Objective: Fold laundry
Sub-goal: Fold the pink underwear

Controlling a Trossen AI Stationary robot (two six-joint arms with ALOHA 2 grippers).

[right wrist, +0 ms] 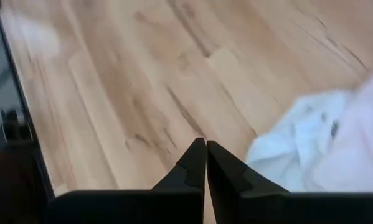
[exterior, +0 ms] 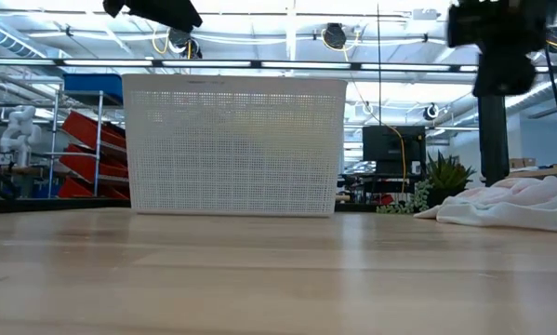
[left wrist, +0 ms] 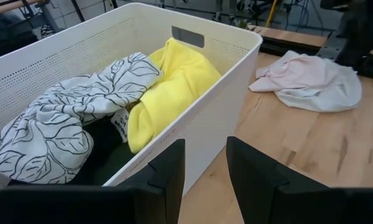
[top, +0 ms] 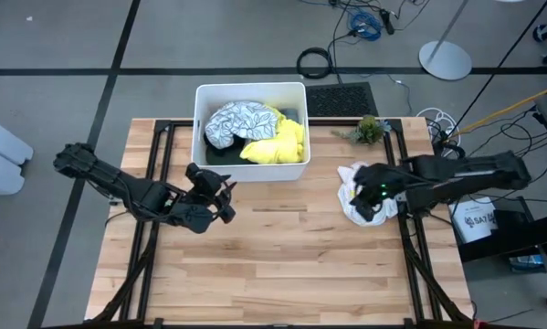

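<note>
A crumpled white and pale pink garment (top: 353,183) lies in a heap on the wooden table near its right edge, also seen in the low view (exterior: 510,200). The white bin (top: 200,119) at the far middle holds a white leaf-patterned garment (left wrist: 80,106), a bright yellow one (left wrist: 174,87) and a dark one (left wrist: 102,158) beneath them. My left gripper (left wrist: 205,152) hovers open in front of the bin, nothing between its fingers. My right gripper (right wrist: 205,149) is shut and hangs above the table, just beside the pale garment (right wrist: 323,143), apart from it.
A small green plant (top: 369,129) stands at the far edge, right of the bin. Black frame rails (top: 159,164) run along the table's left and right sides. Bare wood (top: 282,256) stretches across the middle and near part of the table.
</note>
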